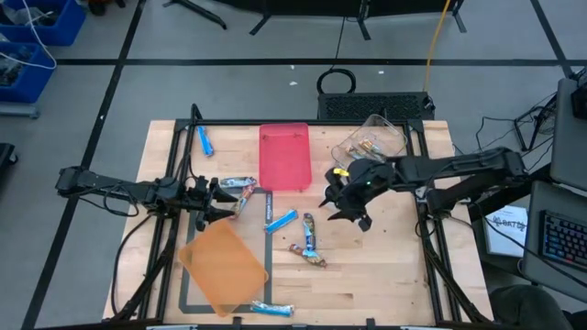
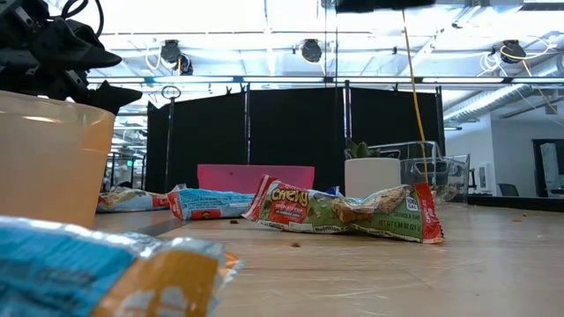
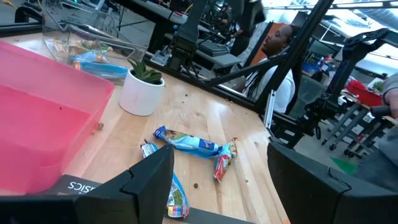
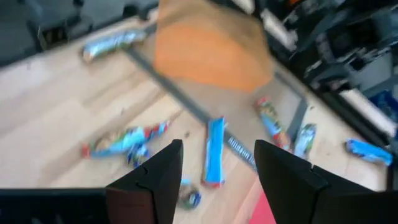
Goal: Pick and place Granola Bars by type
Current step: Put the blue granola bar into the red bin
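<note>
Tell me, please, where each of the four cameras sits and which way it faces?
High view: overhead, looking straight down on both arms, the red tray and orange tray.
Low view: at tabletop height, looking across a granola bar into the room.
Left wrist view: behind the open left gripper, facing the potted plant.
Right wrist view: behind the open right gripper, looking down.
Shared: the orange tray shows in the high and right wrist views.
</note>
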